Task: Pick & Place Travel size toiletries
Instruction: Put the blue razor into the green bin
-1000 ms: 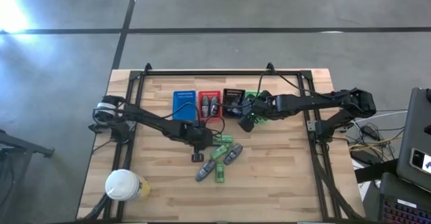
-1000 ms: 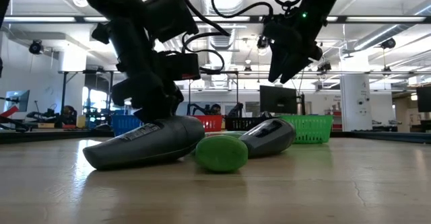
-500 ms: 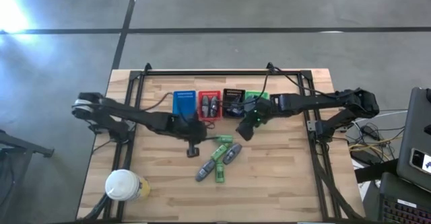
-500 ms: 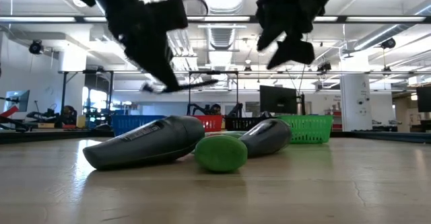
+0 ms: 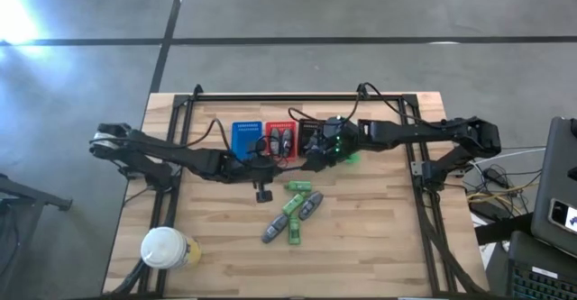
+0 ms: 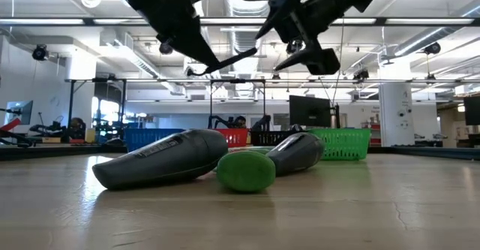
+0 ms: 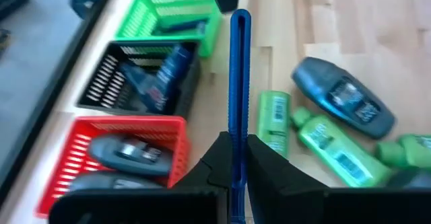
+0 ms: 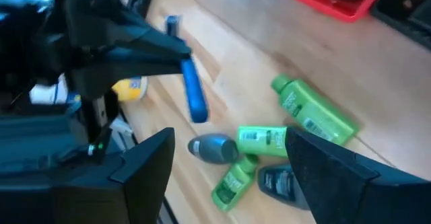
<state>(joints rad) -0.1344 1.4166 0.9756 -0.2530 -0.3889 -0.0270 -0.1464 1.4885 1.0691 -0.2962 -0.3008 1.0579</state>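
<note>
My left gripper (image 5: pixel 261 181) hangs above the table's middle, shut on a thin blue stick (image 7: pixel 233 83), one of the travel size toiletries. The stick also shows in the right wrist view (image 8: pixel 193 96). On the wood, near of it, lie three green tubes (image 5: pixel 290 203) and two grey tubes (image 5: pixel 312 206), each on its side. My right gripper (image 8: pixel 229 177) is open and holds nothing; it hovers over the black basket (image 5: pixel 313 133) and the green basket (image 5: pixel 343 131). Two grey tubes lie in the red basket (image 5: pixel 280 140). My left gripper pinches the blue stick between its two fingers (image 7: pixel 259 163), partway along its length (image 7: pixel 233 146). The longer part reaches out past the fingertips, and a short part runs back between them. The stick is lifted clear of the table and slants in the air.
A blue basket (image 5: pixel 245 140) stands left of the red one in the row at the far side. A white-lidded cup (image 5: pixel 165 248) stands at the near left corner. Black frame rails (image 5: pixel 171 156) run along the table's edges. Bare wood lies at the near right.
My left gripper has risen from the table beside the tubes, carrying the stick up clear of the wood and a little toward the far edge, and has tipped up from pointing steeply down. My right gripper has rolled about its own line and tipped up, drifting slightly left.
</note>
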